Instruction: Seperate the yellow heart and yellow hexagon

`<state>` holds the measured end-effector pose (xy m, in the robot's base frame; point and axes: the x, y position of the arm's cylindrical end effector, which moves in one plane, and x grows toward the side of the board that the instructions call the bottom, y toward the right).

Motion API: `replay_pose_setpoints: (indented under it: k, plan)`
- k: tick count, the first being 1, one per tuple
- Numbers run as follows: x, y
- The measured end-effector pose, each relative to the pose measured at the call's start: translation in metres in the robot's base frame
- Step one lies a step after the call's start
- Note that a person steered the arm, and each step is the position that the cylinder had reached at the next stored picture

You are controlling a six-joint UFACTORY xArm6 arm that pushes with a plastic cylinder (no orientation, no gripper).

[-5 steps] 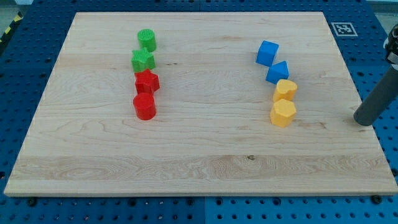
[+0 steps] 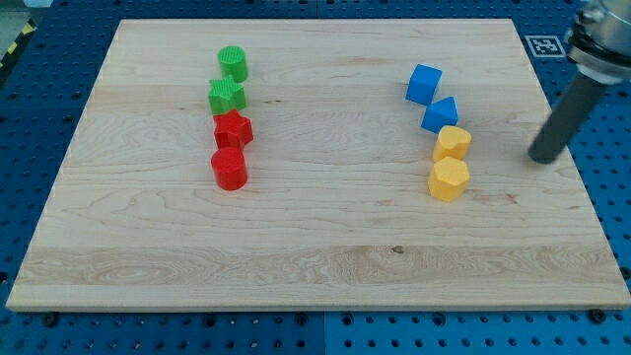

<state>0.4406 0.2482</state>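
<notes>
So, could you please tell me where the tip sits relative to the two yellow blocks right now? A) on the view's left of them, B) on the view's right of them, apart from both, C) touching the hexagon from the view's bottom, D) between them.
B: my tip rests on the board's right part, with bare wood between it and both the yellow heart and the yellow hexagon, which touch each other.
</notes>
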Motion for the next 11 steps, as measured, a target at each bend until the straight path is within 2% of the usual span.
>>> replay_pose_setpoints:
  k: [2,5,9,11]
  plan:
    - [-0.031,-0.082]
    - [-0.024,-0.099]
    - [0.063,-0.094]
    - [0.106,-0.117]
